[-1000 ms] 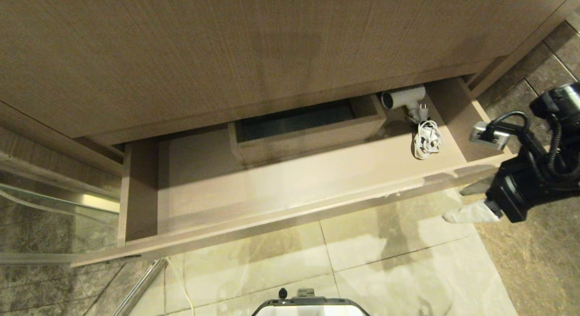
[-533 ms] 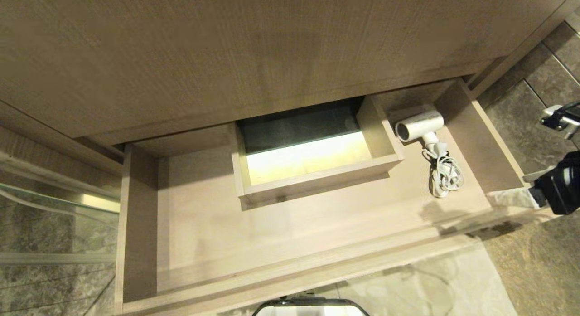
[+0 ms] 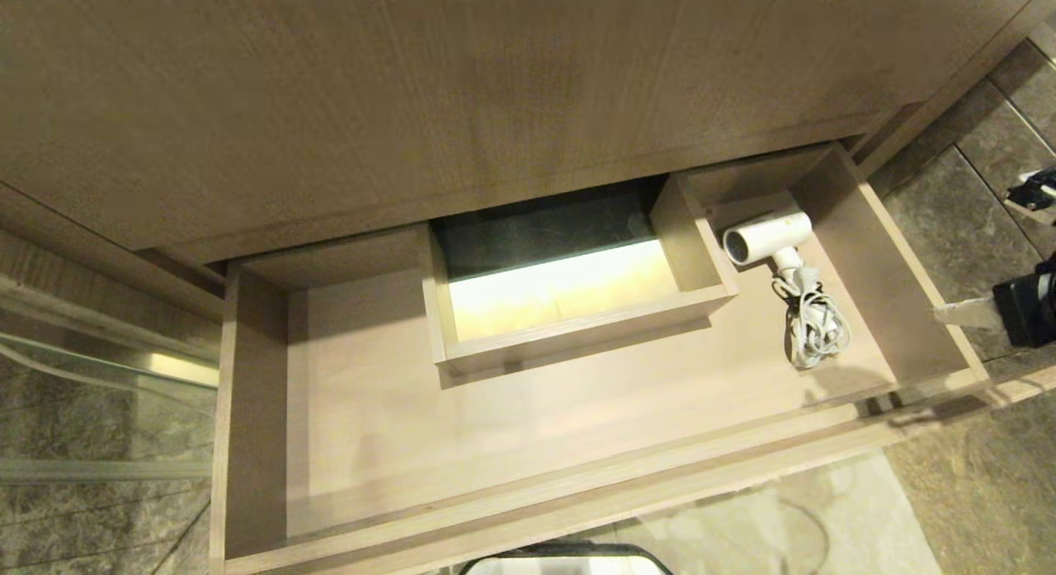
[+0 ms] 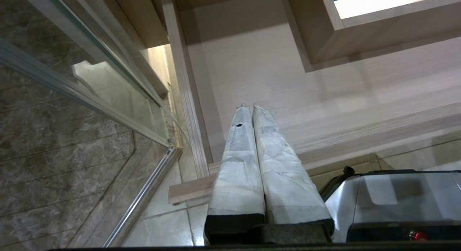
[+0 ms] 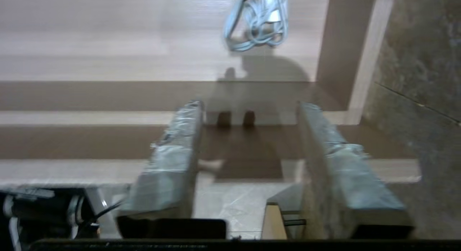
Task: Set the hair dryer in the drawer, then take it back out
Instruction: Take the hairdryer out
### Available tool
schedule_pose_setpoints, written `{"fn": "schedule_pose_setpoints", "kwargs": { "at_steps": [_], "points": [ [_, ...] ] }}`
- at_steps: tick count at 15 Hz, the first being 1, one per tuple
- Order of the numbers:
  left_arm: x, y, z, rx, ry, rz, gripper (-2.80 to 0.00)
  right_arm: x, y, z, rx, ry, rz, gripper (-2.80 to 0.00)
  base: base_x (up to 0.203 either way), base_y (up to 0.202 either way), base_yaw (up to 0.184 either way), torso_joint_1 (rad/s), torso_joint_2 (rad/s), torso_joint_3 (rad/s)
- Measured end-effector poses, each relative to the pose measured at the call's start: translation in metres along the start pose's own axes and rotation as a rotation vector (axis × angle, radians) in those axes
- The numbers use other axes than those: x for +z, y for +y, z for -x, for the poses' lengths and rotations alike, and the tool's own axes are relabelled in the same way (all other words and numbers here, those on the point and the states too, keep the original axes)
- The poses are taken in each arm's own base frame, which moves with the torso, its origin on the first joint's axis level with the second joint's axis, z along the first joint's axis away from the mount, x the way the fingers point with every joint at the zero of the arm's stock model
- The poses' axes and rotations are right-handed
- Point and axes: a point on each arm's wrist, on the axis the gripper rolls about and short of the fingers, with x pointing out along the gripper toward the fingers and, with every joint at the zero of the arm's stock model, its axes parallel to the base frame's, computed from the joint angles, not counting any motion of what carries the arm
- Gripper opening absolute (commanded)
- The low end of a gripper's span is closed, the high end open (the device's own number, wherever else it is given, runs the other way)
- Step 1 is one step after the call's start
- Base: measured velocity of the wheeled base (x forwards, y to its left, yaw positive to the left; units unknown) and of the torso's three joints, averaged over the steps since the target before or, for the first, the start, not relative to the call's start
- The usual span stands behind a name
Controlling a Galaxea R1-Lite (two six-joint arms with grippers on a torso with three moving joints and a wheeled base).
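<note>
The drawer (image 3: 371, 393) stands pulled far out of the wood cabinet. In its right-hand section lies the white hair dryer (image 3: 767, 235), grille turned toward the boxed cutout (image 3: 569, 344), with its bundled cord (image 3: 813, 327) trailing toward the front. My right gripper (image 3: 949, 315) is at the picture's right edge, just outside the drawer's right wall. In the right wrist view the gripper (image 5: 251, 105) is open and empty over the drawer's front edge, with the cord (image 5: 257, 22) ahead. My left gripper (image 4: 248, 107) is shut and parked in front of the drawer's left end (image 4: 270, 81).
A glass panel with a metal rail (image 3: 99, 369) stands to the left of the drawer. Tiled floor (image 3: 949, 517) lies in front and to the right. The robot's base (image 3: 561, 558) sits just below the drawer front. The cabinet's plain panel (image 3: 495, 88) overhangs the back.
The drawer has slid much farther out, uncovering the cutout and the whole hair dryer. My right gripper has left the drawer's front edge and moved right and up beside its right wall.
</note>
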Motion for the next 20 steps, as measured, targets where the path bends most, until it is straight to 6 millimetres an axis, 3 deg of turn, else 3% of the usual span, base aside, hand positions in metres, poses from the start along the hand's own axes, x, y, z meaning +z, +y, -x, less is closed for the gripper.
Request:
{"fn": "schedule_pose_setpoints", "kwargs": {
  "at_steps": [5,9,12,13,16,20],
  "points": [
    [0.0,0.0,0.0,0.0,0.0,0.0,-2.8,0.022,-0.03,-0.051,-0.088,0.029,-0.069,-2.8,0.0,0.0,0.0,0.0,0.0,0.0],
    [0.0,0.0,0.0,0.0,0.0,0.0,-2.8,0.051,-0.052,-0.115,-0.094,-0.001,-0.123,-2.8,0.0,0.0,0.0,0.0,0.0,0.0],
    [0.0,0.0,0.0,0.0,0.0,0.0,-2.8,0.064,-0.055,-0.166,-0.039,-0.062,-0.125,-2.8,0.0,0.0,0.0,0.0,0.0,0.0],
    [0.0,0.0,0.0,0.0,0.0,0.0,-2.8,0.064,-0.052,-0.181,0.01,-0.074,-0.096,0.0,0.0,0.0,0.0,0.0,0.0,0.0],
    [0.0,0.0,0.0,0.0,0.0,0.0,-2.8,0.055,-0.047,-0.208,0.058,-0.043,0.053,0.0,0.0,0.0,0.0,0.0,0.0,0.0],
    [0.0,0.0,0.0,0.0,0.0,0.0,-2.8,0.051,-0.047,-0.225,0.067,-0.031,0.071,0.0,0.0,0.0,0.0,0.0,0.0,0.0]
  ]
}}
